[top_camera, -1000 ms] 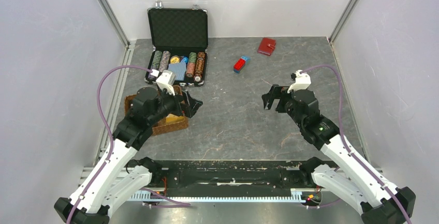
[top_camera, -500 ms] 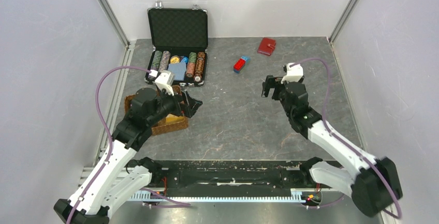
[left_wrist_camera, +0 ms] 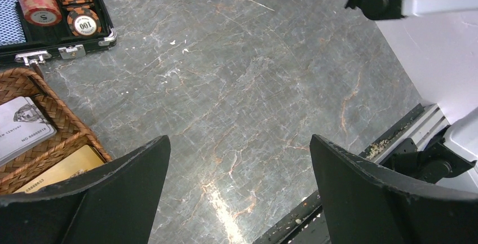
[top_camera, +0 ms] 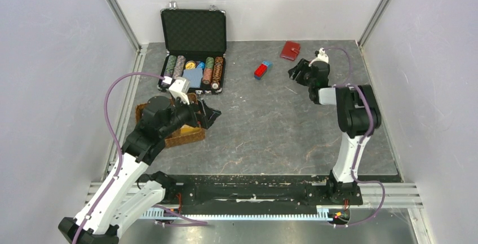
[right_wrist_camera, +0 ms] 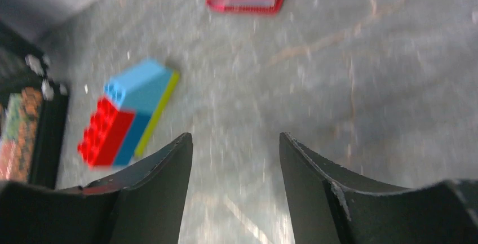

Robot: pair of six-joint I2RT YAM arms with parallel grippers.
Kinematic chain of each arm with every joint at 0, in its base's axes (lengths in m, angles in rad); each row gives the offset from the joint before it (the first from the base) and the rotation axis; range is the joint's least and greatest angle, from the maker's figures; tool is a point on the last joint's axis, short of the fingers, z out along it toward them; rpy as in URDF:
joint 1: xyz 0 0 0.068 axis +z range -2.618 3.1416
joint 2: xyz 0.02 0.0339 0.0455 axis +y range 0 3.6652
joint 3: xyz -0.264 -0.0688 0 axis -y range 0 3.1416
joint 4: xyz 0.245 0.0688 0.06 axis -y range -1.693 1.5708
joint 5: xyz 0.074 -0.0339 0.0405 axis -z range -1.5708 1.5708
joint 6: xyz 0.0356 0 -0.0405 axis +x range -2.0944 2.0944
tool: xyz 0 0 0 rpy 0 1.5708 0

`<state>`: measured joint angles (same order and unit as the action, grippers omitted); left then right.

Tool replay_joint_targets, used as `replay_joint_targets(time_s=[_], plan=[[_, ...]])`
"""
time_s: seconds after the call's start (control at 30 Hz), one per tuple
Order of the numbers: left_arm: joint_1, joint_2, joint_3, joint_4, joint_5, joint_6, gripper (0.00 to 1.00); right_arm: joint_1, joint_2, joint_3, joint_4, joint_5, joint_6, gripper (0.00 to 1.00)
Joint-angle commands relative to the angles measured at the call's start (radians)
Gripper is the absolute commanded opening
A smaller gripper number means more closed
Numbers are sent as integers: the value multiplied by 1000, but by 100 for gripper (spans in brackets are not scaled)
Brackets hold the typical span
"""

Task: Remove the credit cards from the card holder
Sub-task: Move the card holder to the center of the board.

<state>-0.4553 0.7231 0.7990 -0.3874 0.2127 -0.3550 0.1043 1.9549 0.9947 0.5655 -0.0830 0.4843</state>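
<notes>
Two claws were spread and both were empty, so I judged the task to be at its first step, the reach for the card holder (top_camera: 291,50). It lay folded shut on the table (top_camera: 253,125) near the far wall, and no credit cards showed outside it. The right gripper (top_camera: 299,70) hung far out just short of it, near the red-and-blue block (top_camera: 262,69). Its jaws stood moderately apart and touched nothing. In the wrist view the holder sat ahead of the gap and a little to one side. The next move probably called for a short advance and a descent so that the fingers straddled one edge of the wallet. A firm pinch would follow, since so thin and flat a thing could slide on the stone. The left gripper (top_camera: 209,113) was wide apart with nothing between its fingers. It hovered beside the wicker basket (top_camera: 175,134), well apart from the holder.
</notes>
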Motion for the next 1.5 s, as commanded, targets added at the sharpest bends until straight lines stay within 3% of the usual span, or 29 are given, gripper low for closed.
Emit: replay_joint_targets(time_s=[0.0,0.37,0.53,0.67,0.93,1.2,1.47], plan=[[6,-21,12,35,19,-42,100,-54,179,218,118,-116,174,58],[6,-1,20,24,23,-39,100,-98,530,670,1,-130,344,51],[5,10,22,25,32,-44,100,-98,596,747,-49,-89,380,46],[6,16,20,24,31,-46,100,-98,639,809,-117,-68,382,35],[6,12,20,24,31,-47,100,-98,641,805,-152,-56,382,0],[5,7,19,25,30,-51,100,-98,494,626,-127,-56,289,0],[5,-5,16,33,42,-57,100,-98,354,533,-294,-71,175,0]])
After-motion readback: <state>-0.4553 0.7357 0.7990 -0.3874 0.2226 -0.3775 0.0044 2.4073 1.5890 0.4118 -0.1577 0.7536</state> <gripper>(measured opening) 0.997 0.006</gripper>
